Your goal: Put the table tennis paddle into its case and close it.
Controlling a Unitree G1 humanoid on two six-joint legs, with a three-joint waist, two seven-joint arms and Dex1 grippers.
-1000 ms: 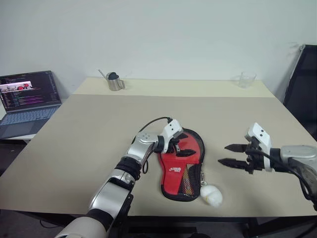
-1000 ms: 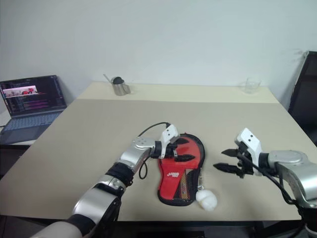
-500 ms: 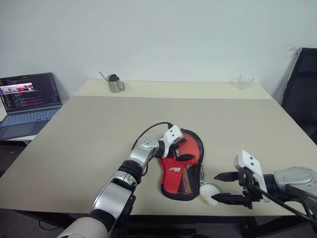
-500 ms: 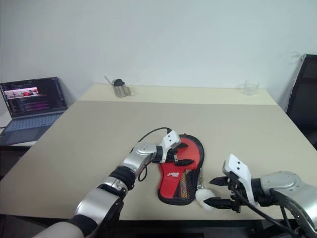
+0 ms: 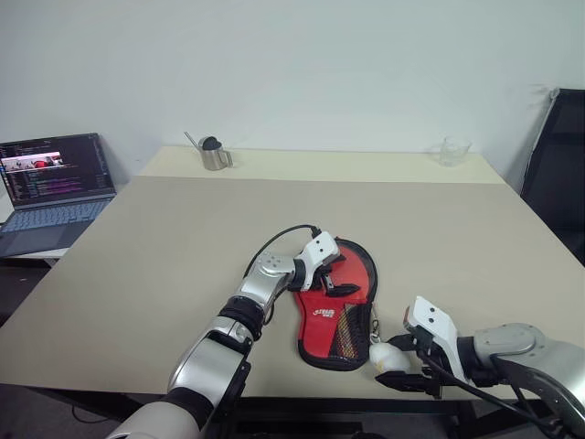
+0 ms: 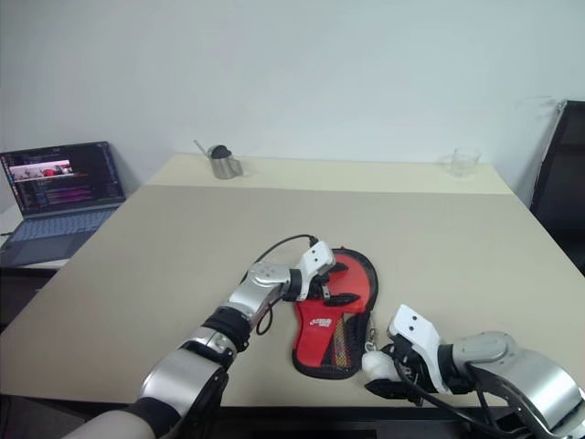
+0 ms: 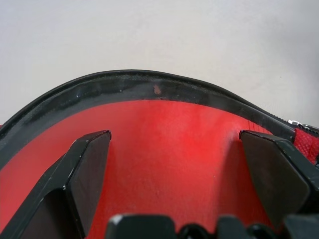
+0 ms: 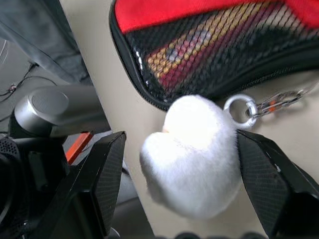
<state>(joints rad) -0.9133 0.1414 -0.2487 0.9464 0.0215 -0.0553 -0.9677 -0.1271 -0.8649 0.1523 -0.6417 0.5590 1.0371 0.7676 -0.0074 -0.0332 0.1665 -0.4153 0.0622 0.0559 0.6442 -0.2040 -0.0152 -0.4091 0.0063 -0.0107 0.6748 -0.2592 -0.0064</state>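
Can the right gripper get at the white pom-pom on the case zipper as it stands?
Probably yes. The right gripper is open with the white pom-pom already between its fingers, nothing between. The case lies just beyond, with the left gripper over its round end.

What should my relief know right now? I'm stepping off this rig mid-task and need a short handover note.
Left pincer: open, fingers spread over the red face of the table tennis paddle case, gripping nothing.
Right pincer: open, one finger each side of the white fluffy pompom, not closed on it.
The paddle-shaped red and black fabric zip case lies flat near the beige table's front edge; the pompom hangs from it by a small chain.
Done: the paddle sits in the case.
Left: whether the zip is fully closed cannot be told; check and finish it.
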